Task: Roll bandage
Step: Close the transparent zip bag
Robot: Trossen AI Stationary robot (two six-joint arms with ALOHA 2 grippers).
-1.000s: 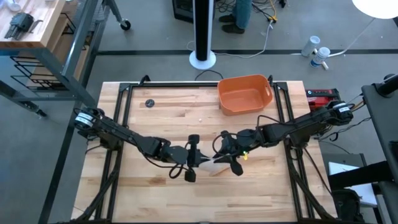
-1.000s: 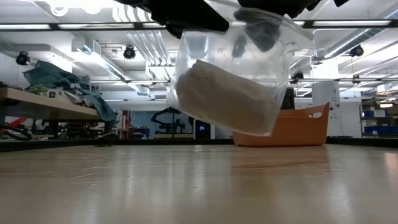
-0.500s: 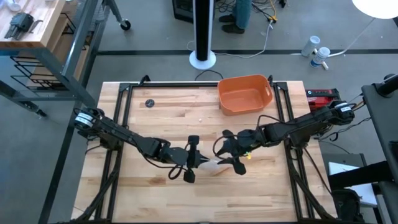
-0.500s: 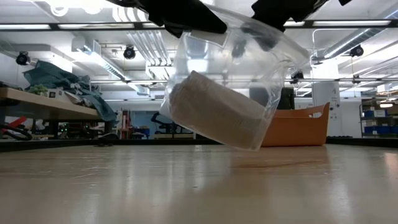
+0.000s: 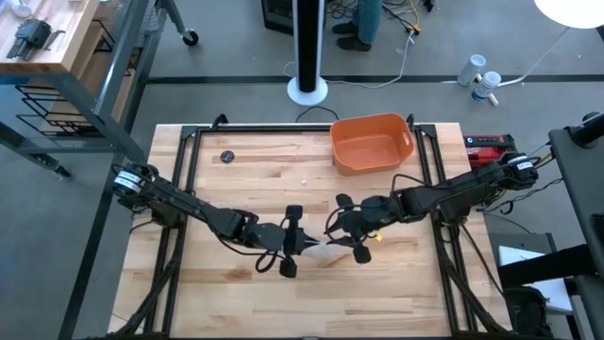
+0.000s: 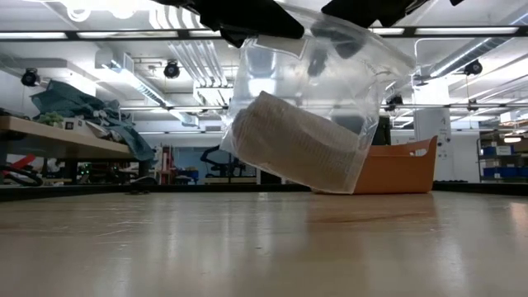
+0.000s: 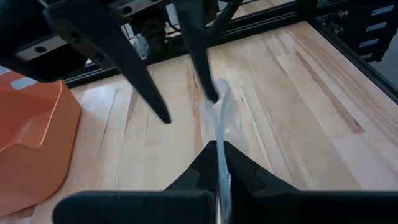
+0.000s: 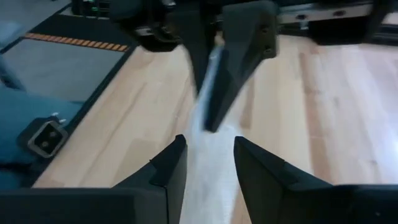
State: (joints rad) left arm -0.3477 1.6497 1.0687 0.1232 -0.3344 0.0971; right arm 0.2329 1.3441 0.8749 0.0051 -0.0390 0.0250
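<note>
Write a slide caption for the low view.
Clear plastic wrapper with the bandage inside, hanging above the table, orange tub behind.

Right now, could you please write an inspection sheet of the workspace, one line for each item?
Surface: wooden table, mostly bare.
Job's things: bandage, off-white, inside a clear plastic bag, hanging tilted above the table.
Clutter: orange tub at the far edge; small dark disc.
Grippers: left gripper shut on the bag's edge; right gripper open, the bag between its fingers.
Cables: on the floor beyond the table.
Surroundings: a person's legs near a white pole's base; shelves, workbench.
</note>
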